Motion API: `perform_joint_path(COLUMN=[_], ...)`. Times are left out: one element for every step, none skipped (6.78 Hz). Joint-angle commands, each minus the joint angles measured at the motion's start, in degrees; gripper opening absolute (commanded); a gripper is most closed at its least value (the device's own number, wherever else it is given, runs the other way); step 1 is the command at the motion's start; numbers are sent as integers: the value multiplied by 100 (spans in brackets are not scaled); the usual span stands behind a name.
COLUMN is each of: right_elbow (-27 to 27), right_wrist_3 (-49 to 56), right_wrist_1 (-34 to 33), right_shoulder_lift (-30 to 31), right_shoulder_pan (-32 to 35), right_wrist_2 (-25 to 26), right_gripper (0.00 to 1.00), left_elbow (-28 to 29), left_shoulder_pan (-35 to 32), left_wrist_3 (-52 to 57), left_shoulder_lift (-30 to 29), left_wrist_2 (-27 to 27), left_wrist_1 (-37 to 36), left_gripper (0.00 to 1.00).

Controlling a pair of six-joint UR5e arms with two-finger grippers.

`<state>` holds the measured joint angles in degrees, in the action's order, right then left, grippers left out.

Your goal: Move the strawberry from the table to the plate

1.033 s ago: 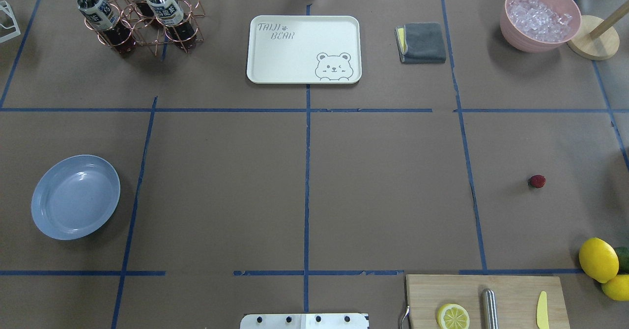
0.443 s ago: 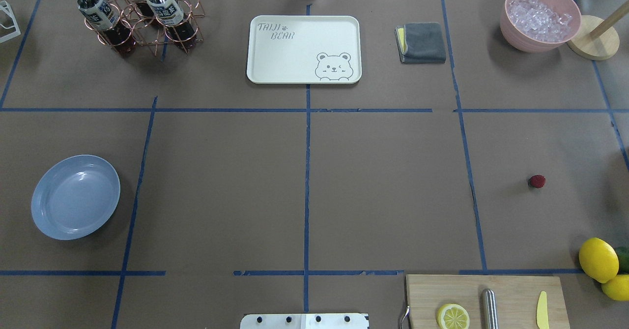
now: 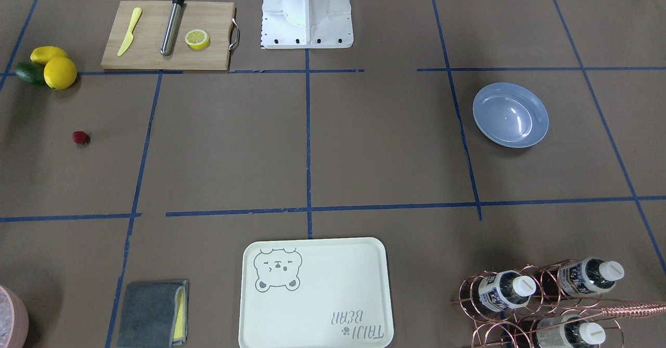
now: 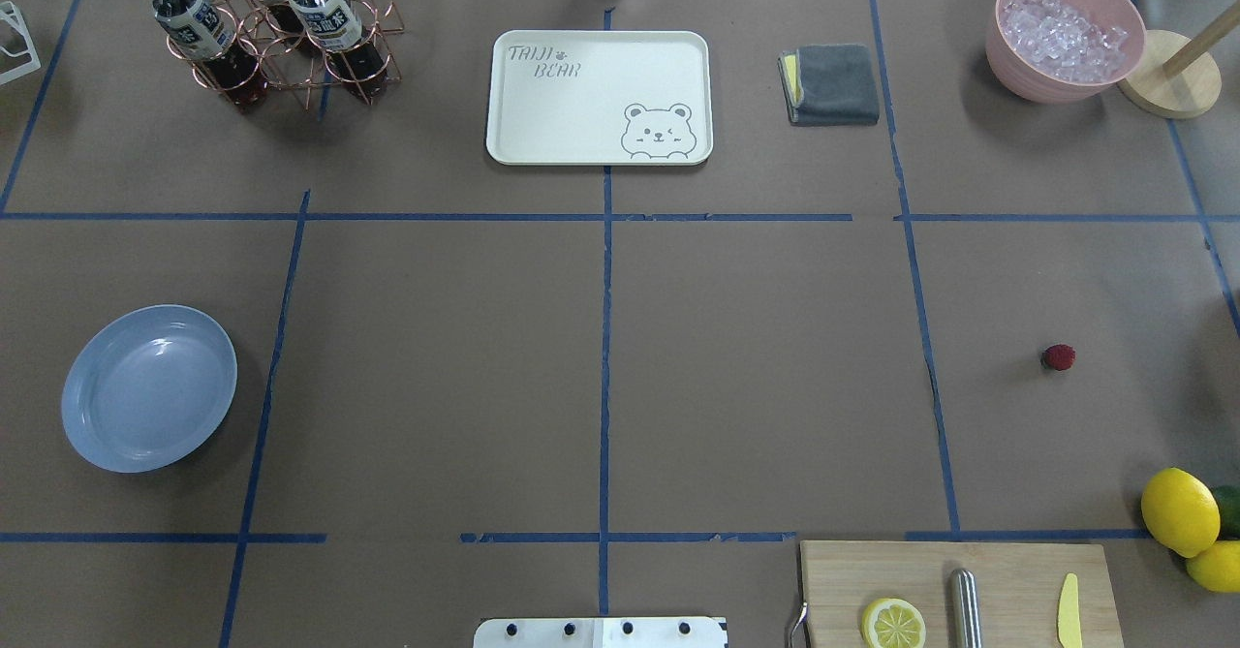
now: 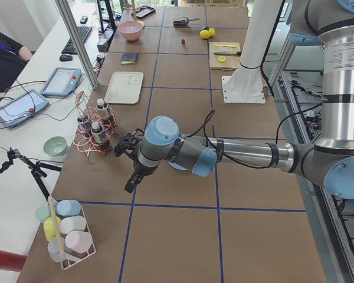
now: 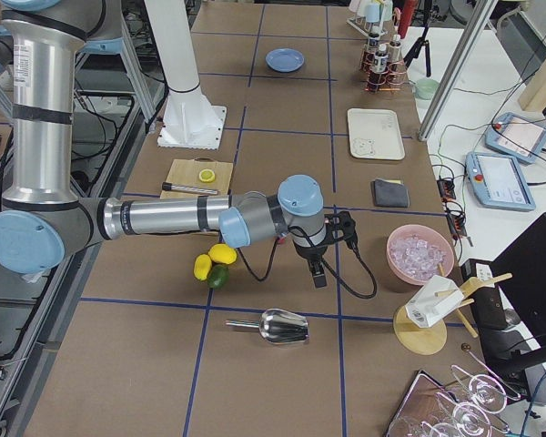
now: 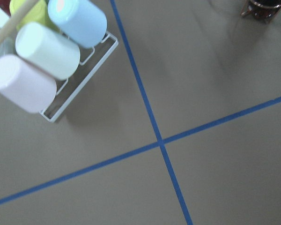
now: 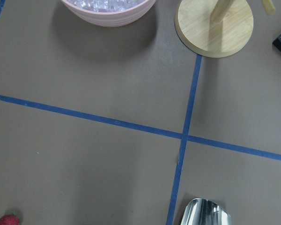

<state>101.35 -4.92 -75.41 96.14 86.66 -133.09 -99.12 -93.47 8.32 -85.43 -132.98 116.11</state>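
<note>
The strawberry lies alone on the brown table at the right; it also shows in the front view and at the bottom-left corner of the right wrist view. At the far left sits the blue-grey plate, with nothing in it. Neither arm reaches into the overhead or front views. My right gripper hangs over the table's right end beside the ice bowl, and my left gripper over the left end near the bottle rack. Whether either is open or shut I cannot tell.
Two lemons and an avocado lie close to the strawberry. A cutting board holds a half lemon, a knife and a steel rod. A bear-print tray, grey cloth, ice bowl, bottle rack, cup rack and metal scoop stand around.
</note>
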Motion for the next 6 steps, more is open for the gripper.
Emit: perform_joint_path(right_elbow=[-123,-211,-247,-247,-247,-247], right_wrist_3=[-9,-18,0,0,26,17], right_wrist_1=[9,18,18,27,27,27], right_shoulder_lift=[36,27,45,45,80,115], right_shoulder_pan=[0,0,0,0,0,0], right_wrist_2=[-7,-67,-146,-147,-165,-165], right_gripper=[100,100,100,100,100,100], left_elbow=[234,296,401,515,621,770], left_shoulder_pan=[13,283,685,1359,1836,2441], left_wrist_3=[-451,-524,-750,-1510,-2161,-2942], left_shoulder_lift=[0,122,471,527,571,589], left_wrist_2=[-594,-659,-851,-1027,-585,-41], left_wrist_1=[719,1486,2155,2257,2519,2879], left_gripper=[100,100,100,100,100,100])
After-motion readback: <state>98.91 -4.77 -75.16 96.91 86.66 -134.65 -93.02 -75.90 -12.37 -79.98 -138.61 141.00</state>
